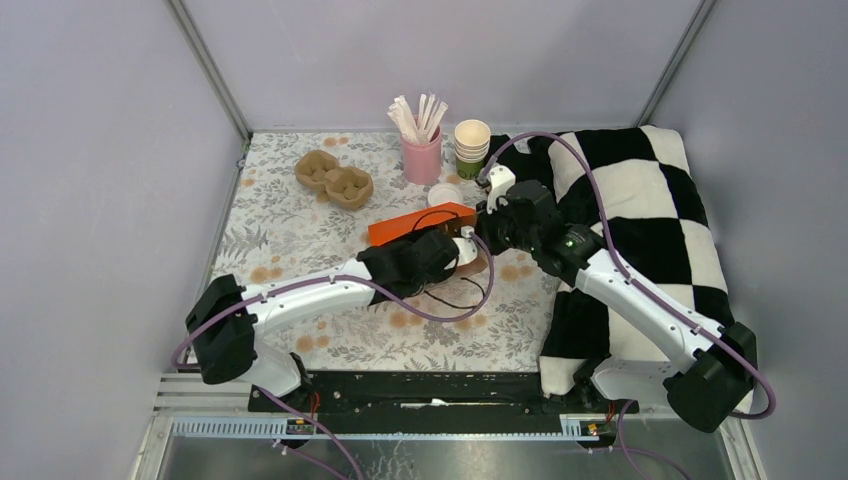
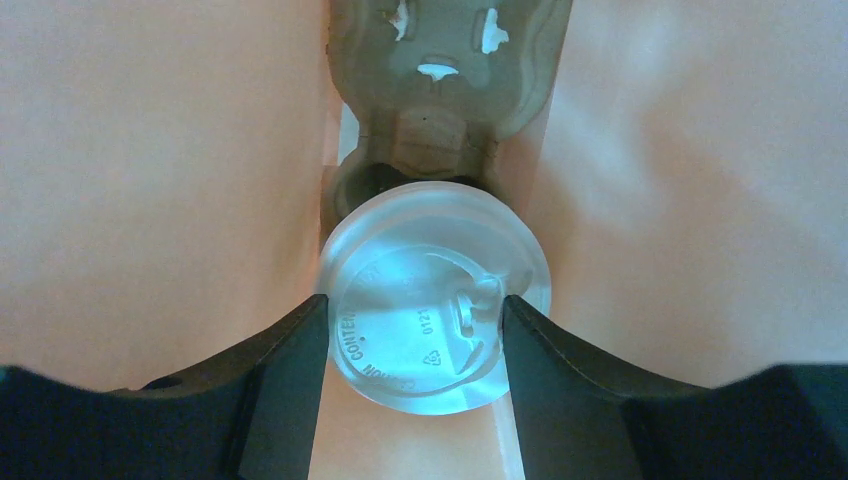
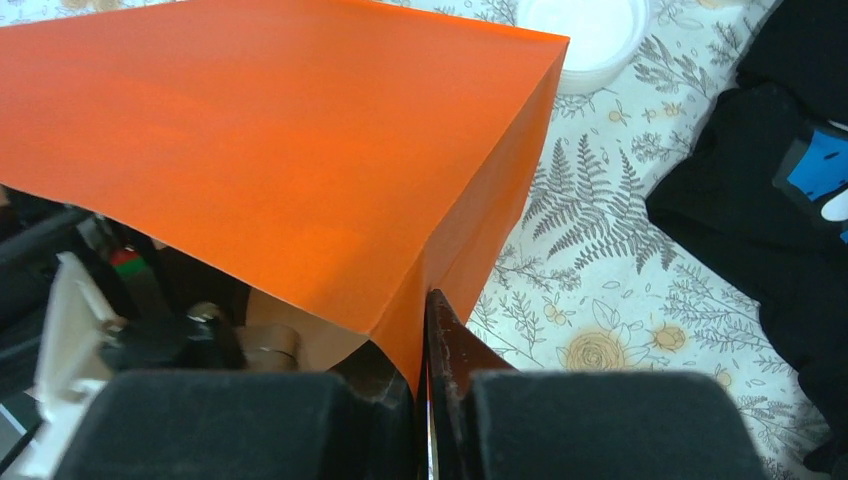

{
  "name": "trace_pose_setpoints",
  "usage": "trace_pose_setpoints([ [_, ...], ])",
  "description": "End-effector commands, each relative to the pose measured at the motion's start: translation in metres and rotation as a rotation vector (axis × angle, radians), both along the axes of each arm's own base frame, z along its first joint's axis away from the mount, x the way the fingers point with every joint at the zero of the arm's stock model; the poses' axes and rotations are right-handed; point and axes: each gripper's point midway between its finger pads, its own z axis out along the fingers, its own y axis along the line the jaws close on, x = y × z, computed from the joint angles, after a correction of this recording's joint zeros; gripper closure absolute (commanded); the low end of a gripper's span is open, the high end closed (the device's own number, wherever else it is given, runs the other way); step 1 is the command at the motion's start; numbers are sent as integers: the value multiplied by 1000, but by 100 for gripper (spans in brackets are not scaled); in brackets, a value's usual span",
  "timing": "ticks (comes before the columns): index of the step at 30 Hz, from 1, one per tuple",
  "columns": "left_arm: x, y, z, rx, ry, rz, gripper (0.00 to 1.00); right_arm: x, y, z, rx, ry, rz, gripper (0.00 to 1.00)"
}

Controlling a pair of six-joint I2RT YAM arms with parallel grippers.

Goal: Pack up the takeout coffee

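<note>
Takeout coffee (image 2: 430, 280) inside orange bag (image 3: 280, 150), tight in left gripper (image 2: 415, 308); bag's edge tight in right gripper (image 3: 425, 350).

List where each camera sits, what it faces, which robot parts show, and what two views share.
Top external: above and behind the bases, looking down on the table; left arm and right arm show.
Left wrist: inside the orange bag, facing the white lid gripped by the left gripper.
Right wrist: high outside the bag, facing its wall; right gripper pinches its edge.
Shared: top and right wrist both see the bag's outside.
</note>
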Motion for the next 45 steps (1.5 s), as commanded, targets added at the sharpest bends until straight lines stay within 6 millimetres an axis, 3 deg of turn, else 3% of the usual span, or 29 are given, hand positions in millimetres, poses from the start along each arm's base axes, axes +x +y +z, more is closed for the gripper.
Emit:
trace_pose_setpoints([
  [1, 10, -15, 15, -105, -19, 3, 62, 2, 0, 7, 60, 3, 14, 92],
  [27, 25, 14, -14, -212, 98, 31, 61, 0, 7, -5, 47, 32, 91, 91],
  [45, 21, 26, -63, -153, 233, 77, 59, 4, 9, -1, 47, 29, 91, 91],
])
